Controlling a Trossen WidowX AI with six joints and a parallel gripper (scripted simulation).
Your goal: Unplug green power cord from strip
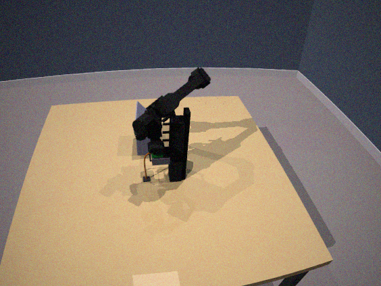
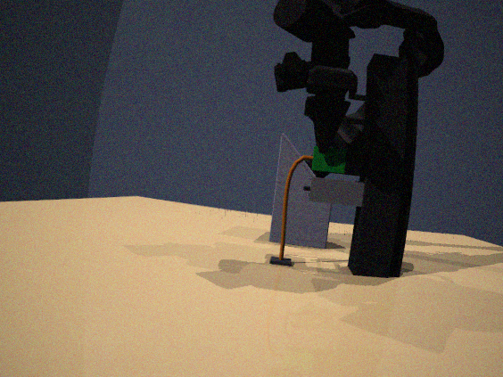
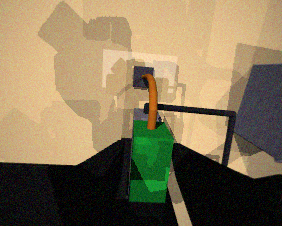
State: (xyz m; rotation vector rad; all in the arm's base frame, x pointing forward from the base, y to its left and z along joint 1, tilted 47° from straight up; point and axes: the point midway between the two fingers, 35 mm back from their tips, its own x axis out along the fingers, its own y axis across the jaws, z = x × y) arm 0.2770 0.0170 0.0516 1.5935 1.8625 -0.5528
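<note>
Where visible: one green plug (image 2: 329, 160) (one cord (image 2: 285, 206))

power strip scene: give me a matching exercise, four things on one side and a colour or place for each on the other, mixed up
Things:
1. plug
2. cord
3. power strip
4. fingers

Descriptions:
A. black, standing upright on the table
B. orange, arching down to a small block
C. green, between the fingers
D. dark, either side of the plug

Pairs: 1-C, 2-B, 3-A, 4-D
</note>
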